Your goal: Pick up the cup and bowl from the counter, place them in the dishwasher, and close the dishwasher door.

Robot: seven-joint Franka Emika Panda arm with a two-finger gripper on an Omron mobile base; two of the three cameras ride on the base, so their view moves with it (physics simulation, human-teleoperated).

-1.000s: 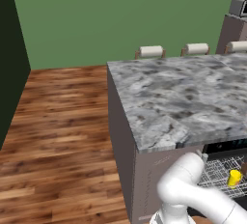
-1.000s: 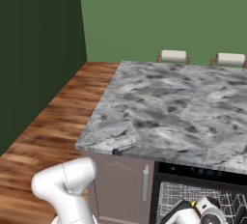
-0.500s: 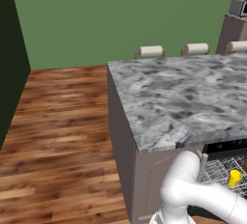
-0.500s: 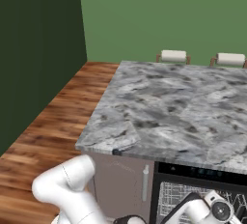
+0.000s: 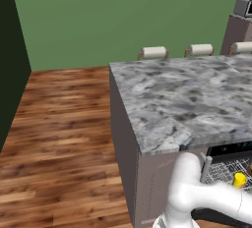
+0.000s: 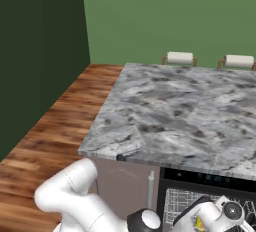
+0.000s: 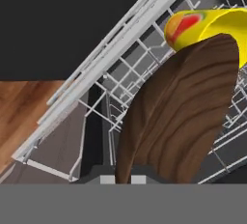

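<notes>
Handling characteristics are listed from the largest item down, with every position referenced to the dishwasher rack (image 7: 144, 63).

Bench (image 5: 197, 99): the marbled stone top sits directly above the rack. Neither dish is seen on the part of it in view.

Dishwasher (image 6: 210, 178): the black control strip runs just under the bench edge, and the cavity below it stands open with the rack drawn forward. The dishwasher door is not clearly identifiable — judged to be open.

Bowl (image 7: 178, 117): held on edge, directly above the rack wires and just in front of the cup. It reads as rigid, shallow and light, with a smooth surface that may slip. The rim is the practical place to take hold; a pinch across the thin wall there is what the hand view shows. Judged risk: a bowl released on edge can tip or roll between the wires.

Cup (image 7: 212, 25): inside the rack, standing upright with its mouth up, touching or nearly touching the bowl's upper edge — which of the two cannot be told. Small, stiff, light, easily knocked.

Gripper (image 7: 123, 179): jaws drawn narrow, clamped on the bowl's rim, positioned over the rack.
</notes>
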